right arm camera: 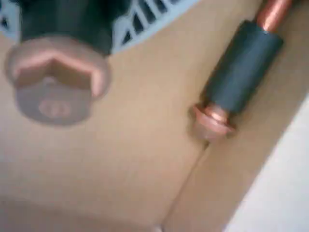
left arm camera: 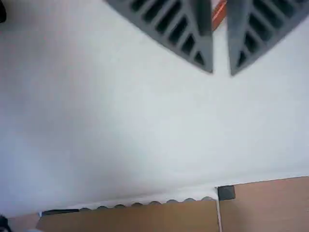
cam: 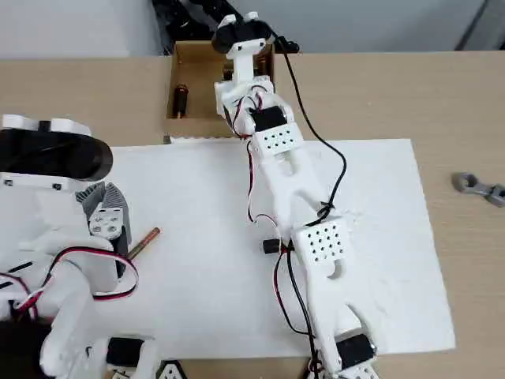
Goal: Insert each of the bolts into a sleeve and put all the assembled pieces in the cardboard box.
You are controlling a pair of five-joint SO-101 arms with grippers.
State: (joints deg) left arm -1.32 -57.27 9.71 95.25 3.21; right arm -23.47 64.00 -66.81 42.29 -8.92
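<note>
My right gripper [cam: 230,75] is over the cardboard box [cam: 193,49] at the table's far edge. It is shut on an assembled piece [right arm camera: 53,82] that hangs above the box floor, copper hex head down, its black sleeve [right arm camera: 63,21] between the fingers. A second assembled piece [right arm camera: 236,77] lies along the box wall [cam: 181,100]. A bare copper bolt [cam: 145,242] lies on the white mat beside my left gripper [cam: 110,217]. In the left wrist view the dark ribbed fingers [left arm camera: 186,34] stand narrowly open, and the bolt [left arm camera: 218,13] shows through the gap.
The white mat [cam: 371,205] covers the middle of the wooden table. My right arm [cam: 292,181] stretches across it from the near edge to the box. A small metal tool [cam: 477,186] lies on the bare wood at the far right.
</note>
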